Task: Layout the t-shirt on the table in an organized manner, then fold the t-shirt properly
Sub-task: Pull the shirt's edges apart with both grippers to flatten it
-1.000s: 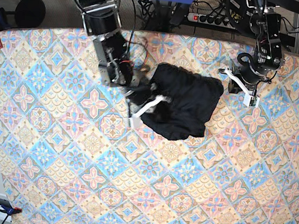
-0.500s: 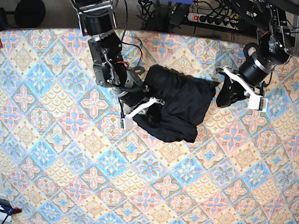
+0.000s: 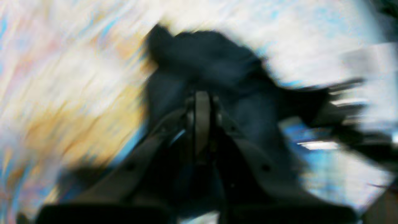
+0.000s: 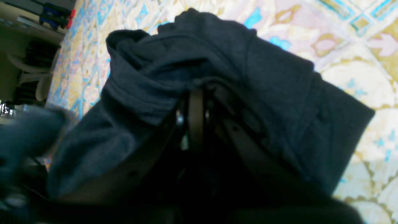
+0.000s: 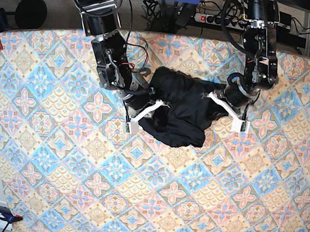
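Black t-shirt lies bunched on the table. Right end effector is clamped on its folds, ribbed hem visible; left end effector closed, its view blurred.

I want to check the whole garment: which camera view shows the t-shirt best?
The base view: the whole bunched t-shirt lies on the table. The right wrist view shows only nearby folds; the left wrist view is blurred.
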`<state>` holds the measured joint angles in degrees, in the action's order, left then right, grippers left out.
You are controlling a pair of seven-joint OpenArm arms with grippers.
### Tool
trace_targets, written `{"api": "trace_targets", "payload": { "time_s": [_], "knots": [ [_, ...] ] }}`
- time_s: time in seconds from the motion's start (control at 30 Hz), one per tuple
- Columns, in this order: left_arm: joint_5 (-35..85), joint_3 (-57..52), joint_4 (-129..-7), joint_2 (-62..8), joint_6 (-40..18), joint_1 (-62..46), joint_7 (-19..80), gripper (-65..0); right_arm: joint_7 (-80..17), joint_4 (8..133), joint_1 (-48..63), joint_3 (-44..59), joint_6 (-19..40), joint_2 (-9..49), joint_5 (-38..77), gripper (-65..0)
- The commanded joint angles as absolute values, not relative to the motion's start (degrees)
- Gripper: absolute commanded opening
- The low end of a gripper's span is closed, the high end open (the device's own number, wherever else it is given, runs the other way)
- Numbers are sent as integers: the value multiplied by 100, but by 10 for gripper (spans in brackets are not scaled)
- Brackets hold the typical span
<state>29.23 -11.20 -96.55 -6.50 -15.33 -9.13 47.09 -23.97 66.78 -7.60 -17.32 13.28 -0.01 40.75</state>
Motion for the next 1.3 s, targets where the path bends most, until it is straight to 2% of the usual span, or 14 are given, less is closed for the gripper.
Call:
{"api": "trace_targets", "payload": {
  "time_s": [0.0,0.27,0.47,0.77,0.97,1.13,1.27],
  "knots": [
    [2923,-1156,-9640,-690,-1596,-919,4611,-650,-2404,6800,-848,-1736,1349,-13,4075,-650],
    [2387,-1182,-9437,-866,-1613,-1209,4347,-650,-2422,7125,-848,-1736,1349,-4,4075,-650],
    [2360,-1182,-9437,-892,-1613,-1226,4356,-650,-2818,7248,-866,-1736,1349,-4,4075,-650],
    [2352,-1182,-9429,-963,-1613,-1235,4382,-650,-2809,6668,-1209,-1692,1349,31,4084,-650],
    [2369,-1182,-9464,-971,-1622,-1297,4356,-650,-2835,6993,-1218,-1692,1349,40,4084,-650],
    [2554,-1464,-10545,-910,-2009,-1648,4365,-650,-2844,7301,-1218,-1692,1349,40,4084,-650],
    [3301,-1604,-11609,-813,-2281,-1815,4435,-650,-2844,7319,-1218,-1710,1349,40,4084,-650]
  ]
}}
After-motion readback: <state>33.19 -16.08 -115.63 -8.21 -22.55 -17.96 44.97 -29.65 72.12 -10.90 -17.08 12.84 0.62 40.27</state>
